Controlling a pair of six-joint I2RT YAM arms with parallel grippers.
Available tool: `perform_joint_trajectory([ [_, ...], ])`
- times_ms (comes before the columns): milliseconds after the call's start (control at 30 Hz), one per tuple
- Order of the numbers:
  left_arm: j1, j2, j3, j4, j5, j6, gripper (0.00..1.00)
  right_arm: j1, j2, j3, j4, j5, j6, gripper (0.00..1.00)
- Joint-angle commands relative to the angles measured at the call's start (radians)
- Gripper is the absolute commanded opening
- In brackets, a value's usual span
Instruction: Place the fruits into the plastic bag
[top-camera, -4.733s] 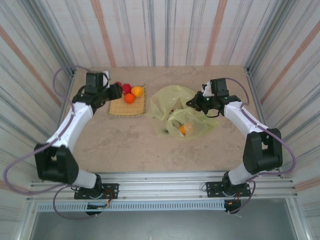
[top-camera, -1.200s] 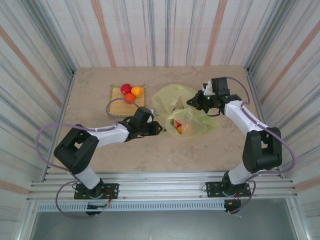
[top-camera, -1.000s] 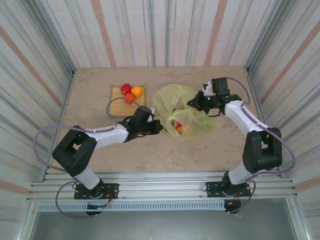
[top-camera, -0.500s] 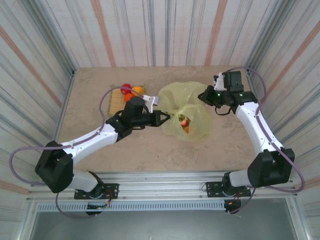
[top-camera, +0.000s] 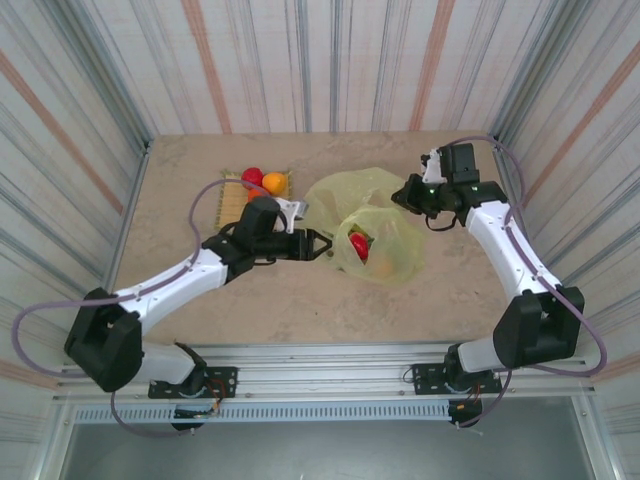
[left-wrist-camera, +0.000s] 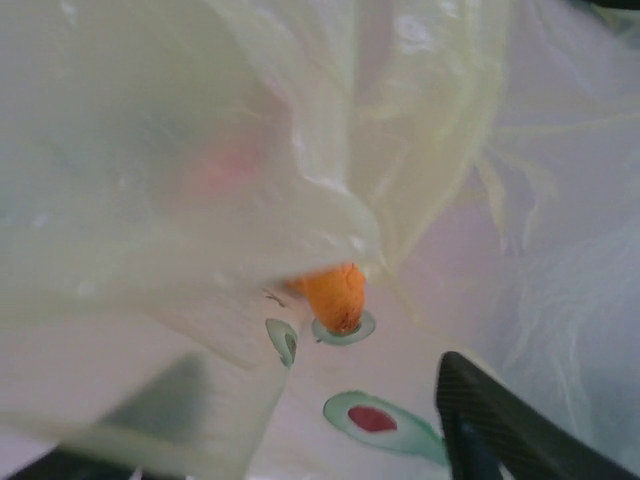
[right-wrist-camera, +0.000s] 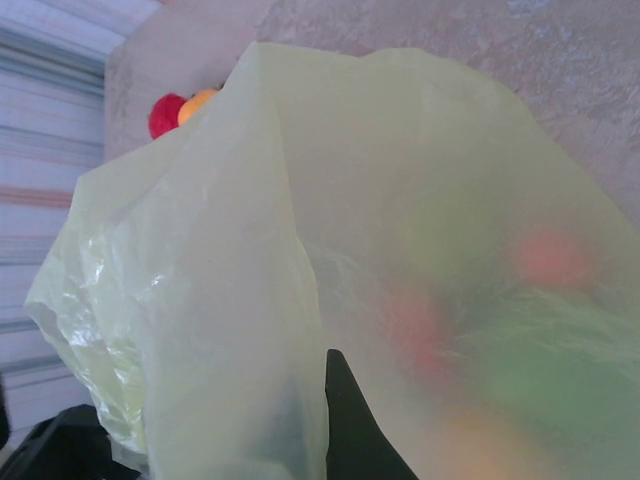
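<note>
Drop step: left tool (top-camera: 322, 245), released, sits at mouth of thin translucent yellow-green plastic bag (top-camera: 392, 256) (right tool (top-camera: 401, 195) clenched on its rim), round red fruit (top-camera: 358, 245) inside; nxt move, I reckon: fetch second red fruit (top-camera: 252, 177) & orange fruit (top-camera: 273, 182) off square woven tan mat (top-camera: 232, 195).

Bare table (top-camera: 300, 305) across the lower middle of the top view, free to cross. More open ground at upper left, beyond the woven mat (top-camera: 230, 203). Blocked at centre by the plastic bag (top-camera: 385, 245), its film draped close around the left gripper (top-camera: 324, 246). Left arm (top-camera: 180, 285) slanting across lower left, right arm (top-camera: 510, 250) along the right edge. Tight gap between mat and bag.
</note>
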Motion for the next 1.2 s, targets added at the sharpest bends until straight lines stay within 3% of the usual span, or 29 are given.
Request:
perform_joint_trajectory([
  [0,0.039,-0.120,-0.007,-0.107,0.002,0.124,0.74,0.006,0.020,-0.008,0.024,-0.019,0.017,0.00],
  [200,0.212,-0.262,-0.046,-0.124,0.031,0.147,0.83,0.008,0.029,-0.007,0.032,-0.022,0.020,0.00],
  [300,0.316,-0.285,-0.057,-0.137,-0.053,0.119,0.86,0.008,0.034,-0.008,0.035,-0.022,0.018,0.00],
  [500,0.481,-0.085,0.019,-0.163,-0.174,0.135,0.89,0.009,0.066,0.005,0.054,-0.051,0.026,0.00],
  [867,0.459,0.493,0.412,-0.308,-0.364,0.348,0.93,0.006,0.099,0.010,0.066,-0.074,0.024,0.00],
  [1167,0.423,0.709,0.626,-0.369,-0.354,0.418,0.94,-0.006,0.100,-0.009,0.079,-0.080,0.024,0.00],
])
